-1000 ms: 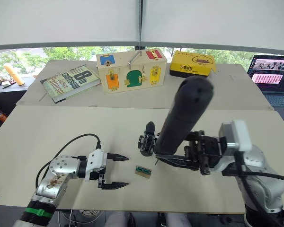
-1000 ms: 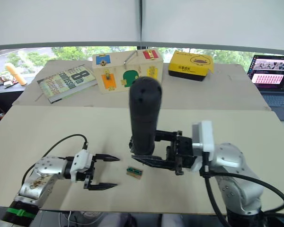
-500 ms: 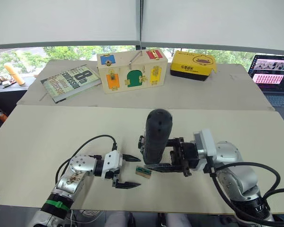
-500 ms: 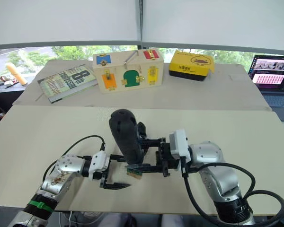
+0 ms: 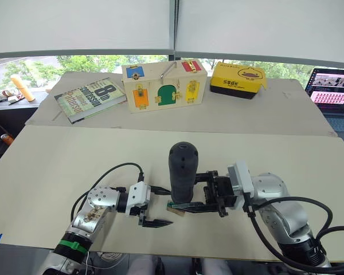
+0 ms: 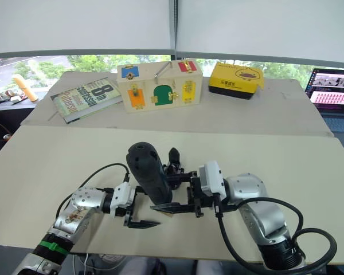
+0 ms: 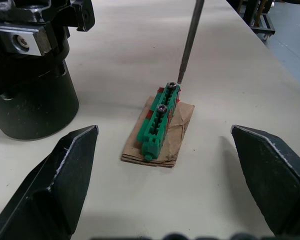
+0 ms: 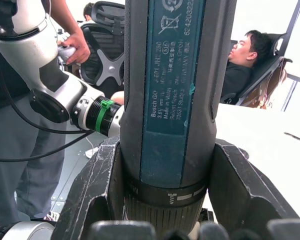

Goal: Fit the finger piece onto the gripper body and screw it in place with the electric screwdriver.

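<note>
My right gripper [image 5: 187, 192] is shut on the electric screwdriver [image 5: 183, 171], a thick black tool held upright at the middle of the table. Its thin metal bit [image 7: 189, 41] points down onto the far screw of a small green-and-tan block [image 7: 160, 125]. The gripper body [image 6: 173, 162], black with a round base and one pointed finger, stands just behind the screwdriver and beside the block [image 7: 31, 80]. My left gripper [image 5: 162, 207] is open, its black fingers [image 7: 60, 180] spread on either side of the block without touching it. The finger piece is on the gripper body.
At the back stand a book [image 5: 89, 98], a wooden lock box [image 5: 163, 87] and a yellow box [image 5: 239, 78]. A laptop [image 5: 334, 97] sits at far right. People on chairs [image 8: 247, 60] are visible in the right wrist view. The table's front edge [image 5: 218, 252] is close.
The right arm has lowered the screwdriver, stood it upright and moved it left over the green block. The left gripper has moved right up to the block. The camera has shifted slightly.
</note>
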Controlling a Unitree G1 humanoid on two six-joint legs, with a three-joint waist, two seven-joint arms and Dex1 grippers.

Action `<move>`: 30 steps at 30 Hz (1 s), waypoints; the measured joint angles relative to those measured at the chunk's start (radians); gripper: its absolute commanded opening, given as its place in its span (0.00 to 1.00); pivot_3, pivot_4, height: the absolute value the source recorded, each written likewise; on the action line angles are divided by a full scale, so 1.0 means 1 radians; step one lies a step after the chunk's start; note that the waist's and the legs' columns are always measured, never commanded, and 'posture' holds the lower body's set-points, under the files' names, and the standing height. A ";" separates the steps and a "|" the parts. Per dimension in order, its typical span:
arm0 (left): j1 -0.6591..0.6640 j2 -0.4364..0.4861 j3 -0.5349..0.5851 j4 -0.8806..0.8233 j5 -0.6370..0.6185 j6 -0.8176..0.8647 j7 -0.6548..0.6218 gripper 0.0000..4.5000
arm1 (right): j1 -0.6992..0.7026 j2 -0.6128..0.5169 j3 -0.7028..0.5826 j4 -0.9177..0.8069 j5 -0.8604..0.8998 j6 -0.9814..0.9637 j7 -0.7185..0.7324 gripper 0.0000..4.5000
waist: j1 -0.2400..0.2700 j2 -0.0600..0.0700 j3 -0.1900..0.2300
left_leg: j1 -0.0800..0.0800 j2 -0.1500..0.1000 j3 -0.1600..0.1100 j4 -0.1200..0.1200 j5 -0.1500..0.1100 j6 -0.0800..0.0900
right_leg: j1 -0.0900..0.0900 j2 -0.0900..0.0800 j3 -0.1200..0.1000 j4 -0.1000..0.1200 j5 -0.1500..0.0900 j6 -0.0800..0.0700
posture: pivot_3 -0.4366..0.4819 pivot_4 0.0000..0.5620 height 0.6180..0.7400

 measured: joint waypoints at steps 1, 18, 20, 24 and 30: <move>0.000 0.000 0.000 0.000 0.000 0.001 0.000 1.00 | 0.000 0.000 0.002 0.000 0.000 0.000 -0.001 0.43 | 0.000 0.000 0.000 | 0.000 0.000 0.000 0.000 0.000 0.000 | 0.000 0.000 0.000 0.000 0.000 0.000 | 0.48 0.27 1.00; 0.009 0.000 -0.003 -0.023 0.000 0.036 0.015 1.00 | -0.007 -0.016 0.002 0.000 0.030 0.000 -0.022 0.43 | 0.000 0.000 0.000 | 0.000 0.000 0.000 0.000 0.000 0.000 | 0.000 -0.001 0.000 0.000 0.000 0.000 | 0.48 0.27 1.00; 0.009 0.000 -0.003 -0.024 0.000 0.037 0.016 1.00 | -0.008 -0.016 0.001 0.000 0.038 0.000 -0.024 0.43 | 0.000 0.000 0.000 | 0.000 0.000 0.000 0.000 0.000 0.000 | 0.000 -0.001 0.000 0.000 0.000 0.000 | 0.48 0.27 1.00; 0.010 0.000 -0.003 -0.028 0.000 0.039 0.017 1.00 | -0.008 -0.022 0.001 0.000 0.040 0.000 -0.026 0.43 | 0.000 0.000 0.000 | 0.000 0.000 0.000 0.000 0.000 0.001 | 0.000 -0.001 0.000 0.000 0.000 0.000 | 0.48 0.27 1.00; 0.011 0.000 -0.003 -0.029 0.000 0.040 0.018 1.00 | -0.008 -0.035 0.001 0.000 0.039 0.000 -0.025 0.43 | 0.000 0.000 0.000 | 0.000 0.000 0.000 0.000 0.000 0.001 | 0.000 -0.001 0.000 0.000 0.000 0.000 | 0.48 0.27 1.00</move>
